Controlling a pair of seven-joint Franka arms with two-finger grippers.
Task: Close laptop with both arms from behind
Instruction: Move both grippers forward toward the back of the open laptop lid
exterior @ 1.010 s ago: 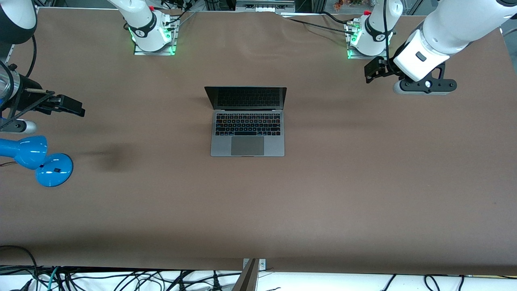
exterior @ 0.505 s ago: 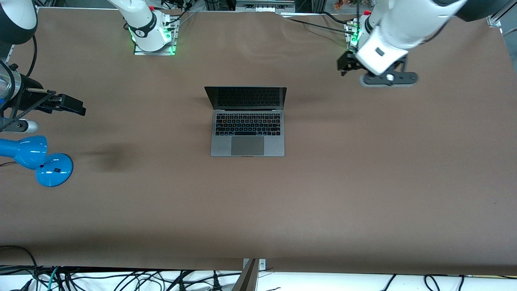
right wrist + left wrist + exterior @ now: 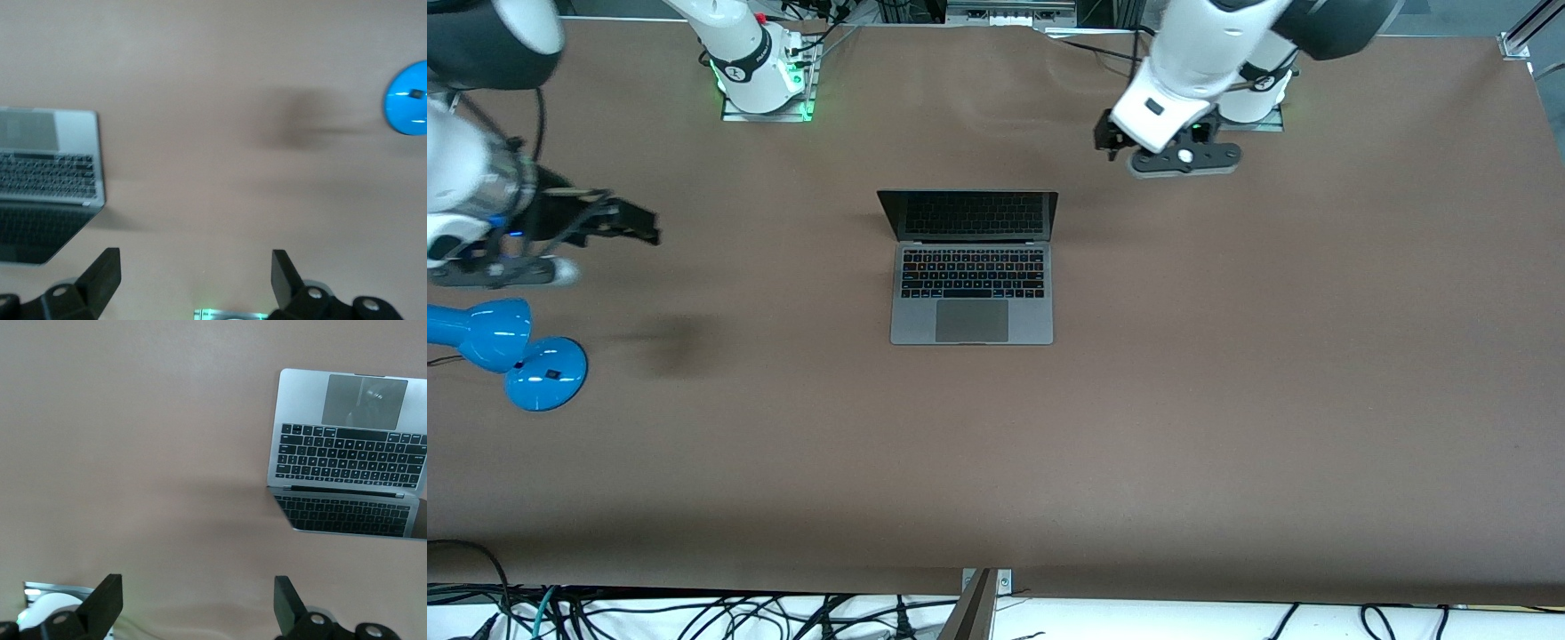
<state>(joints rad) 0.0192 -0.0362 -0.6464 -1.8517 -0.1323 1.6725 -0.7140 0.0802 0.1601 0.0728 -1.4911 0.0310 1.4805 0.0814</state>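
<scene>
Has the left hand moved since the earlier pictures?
Yes. The left hand has moved along the table toward the open laptop, which has stayed put.

left gripper (image 3: 1110,142) swung inward toward laptop (image 3: 971,267), right gripper (image 3: 639,233) edged inward too

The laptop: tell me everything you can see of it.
The laptop is a slim grey one that looks like metal, with black keys, a large trackpad and a dark, unlit screen. It lies open and flat on the brown table, about midway between the two arms' ends, its lid raised and its trackpad toward the front camera. Nothing but the table touches it; both claws are clear of it.
</scene>
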